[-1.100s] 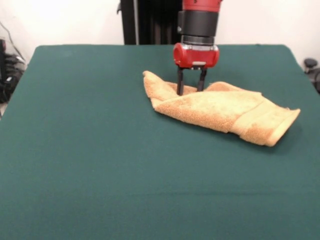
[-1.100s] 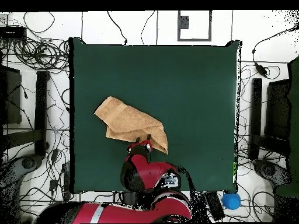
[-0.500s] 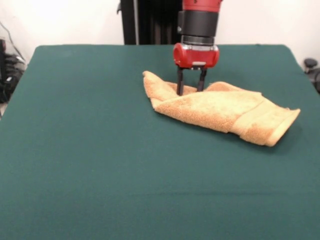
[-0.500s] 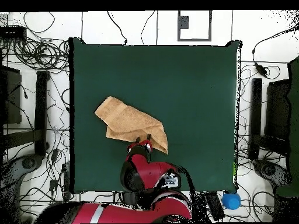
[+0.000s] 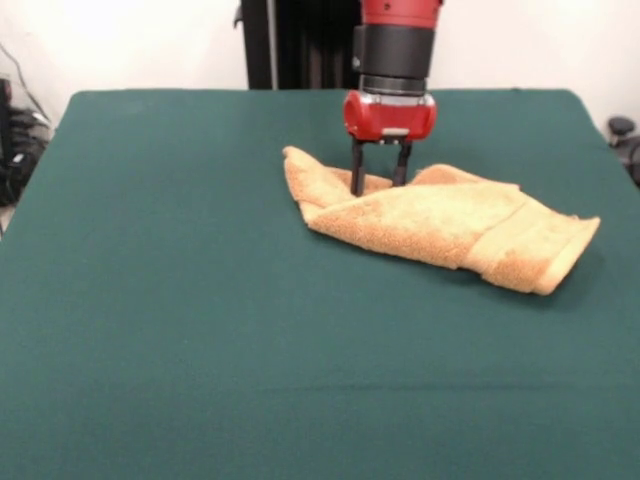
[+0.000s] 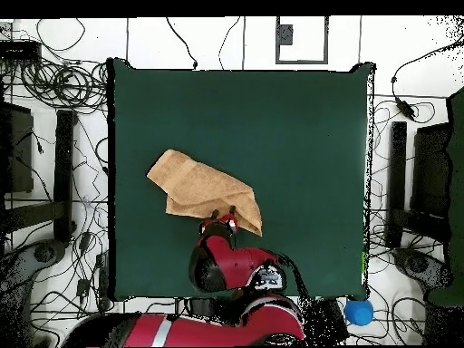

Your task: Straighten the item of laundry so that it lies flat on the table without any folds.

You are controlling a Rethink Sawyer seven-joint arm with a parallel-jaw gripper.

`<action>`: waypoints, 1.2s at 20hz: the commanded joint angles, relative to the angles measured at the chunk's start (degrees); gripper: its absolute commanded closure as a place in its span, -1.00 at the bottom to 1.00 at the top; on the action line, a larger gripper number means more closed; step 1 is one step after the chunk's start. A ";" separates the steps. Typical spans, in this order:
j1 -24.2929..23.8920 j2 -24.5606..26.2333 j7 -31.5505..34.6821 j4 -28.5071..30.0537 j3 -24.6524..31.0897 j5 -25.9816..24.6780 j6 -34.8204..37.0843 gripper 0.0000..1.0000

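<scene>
Towel (image 5: pixel 440 225) has barely moved with gripper (image 5: pixel 377 182), whose parted jaws straddle its far fold; tips are hidden overhead.

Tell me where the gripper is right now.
In the front view the gripper stands upright right of the table's centre, toward its far side, fingertips down on the folded towel's far edge.

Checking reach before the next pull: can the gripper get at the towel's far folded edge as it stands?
Probably yes. The gripper is already down at the towel, fingers apart and astride its back edge. Nothing else lies on the table to block it. Whether it actually has cloth pinched is unclear.
</scene>
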 commanded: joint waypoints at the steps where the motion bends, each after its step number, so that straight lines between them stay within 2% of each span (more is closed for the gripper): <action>1: -1.33 0.45 7.12 -14.46 9.42 1.70 4.61 -1.00; 7: -0.43 1.78 7.84 -15.36 8.16 2.49 1.68 -1.00; 11: -0.63 2.26 9.21 -15.18 8.39 3.04 2.16 -1.00; 17: -2.45 1.24 13.04 -11.97 11.15 7.75 11.43 -1.00; 24: -3.07 0.75 13.02 -9.90 12.53 10.08 14.41 -1.00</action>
